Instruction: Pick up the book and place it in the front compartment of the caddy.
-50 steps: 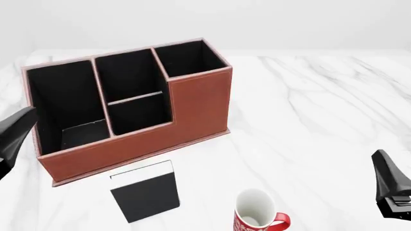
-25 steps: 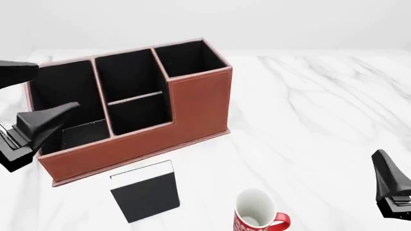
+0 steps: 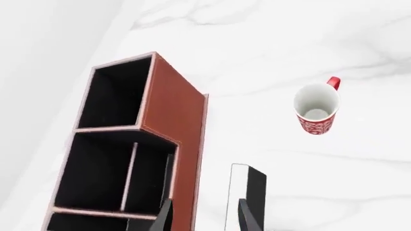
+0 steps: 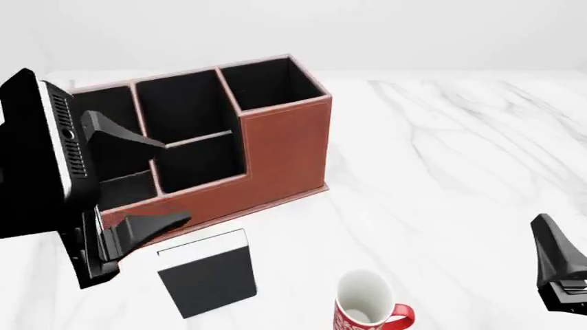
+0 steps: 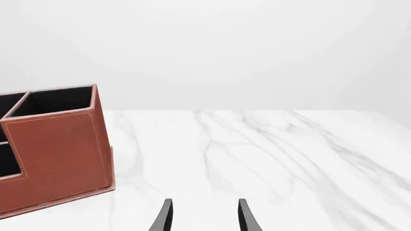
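Observation:
The black book [image 4: 206,271] with a white page edge stands upright on the table just in front of the red-brown caddy [image 4: 284,141]. The front compartment [image 4: 197,163] is the low middle pocket and holds nothing. My left gripper [image 4: 137,177] is open and empty, hovering over the caddy's left front corner, one finger over the pockets and one over the front wall. In the left wrist view the gripper [image 3: 207,219] is above the caddy [image 3: 183,120] wall, with the book [image 3: 249,190] just beside it. My right gripper [image 4: 559,275] is open and empty, far right; its wrist view [image 5: 204,219] shows the caddy [image 5: 61,149] ahead.
A red-and-white mug [image 4: 367,306] stands upright at the front, right of the book; it also shows in the left wrist view [image 3: 316,108]. The white marble table [image 4: 440,172] stretches to the right of the caddy.
My left gripper has swung in from the left edge and now hangs large over the caddy's left end, hiding most of the long pocket. Book, mug and right arm have not moved.

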{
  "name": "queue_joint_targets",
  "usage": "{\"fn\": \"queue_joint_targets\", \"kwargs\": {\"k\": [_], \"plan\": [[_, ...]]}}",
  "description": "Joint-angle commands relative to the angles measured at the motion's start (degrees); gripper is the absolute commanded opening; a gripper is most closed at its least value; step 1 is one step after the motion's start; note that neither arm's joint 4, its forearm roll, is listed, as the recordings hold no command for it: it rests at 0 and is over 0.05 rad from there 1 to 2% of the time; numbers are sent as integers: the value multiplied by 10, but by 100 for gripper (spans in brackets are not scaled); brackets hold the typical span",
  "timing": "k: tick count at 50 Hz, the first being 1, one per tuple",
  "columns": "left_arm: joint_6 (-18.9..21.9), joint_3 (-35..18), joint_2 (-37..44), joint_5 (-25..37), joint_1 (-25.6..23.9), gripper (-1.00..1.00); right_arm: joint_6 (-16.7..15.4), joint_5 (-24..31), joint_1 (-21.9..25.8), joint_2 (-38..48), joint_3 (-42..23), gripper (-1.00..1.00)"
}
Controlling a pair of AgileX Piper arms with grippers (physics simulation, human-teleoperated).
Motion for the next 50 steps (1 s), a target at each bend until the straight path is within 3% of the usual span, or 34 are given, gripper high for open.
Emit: {"fn": "queue_joint_targets", "kwargs": {"k": [1, 22, 50], "plan": [[-15, -19, 40, 29, -65, 100, 0, 0, 0, 0, 0, 100], [8, 23, 98, 13, -53, 100, 0, 0, 0, 0, 0, 100], [-24, 64, 149, -47, -66, 100, 0, 0, 0, 0, 0, 100]]}}
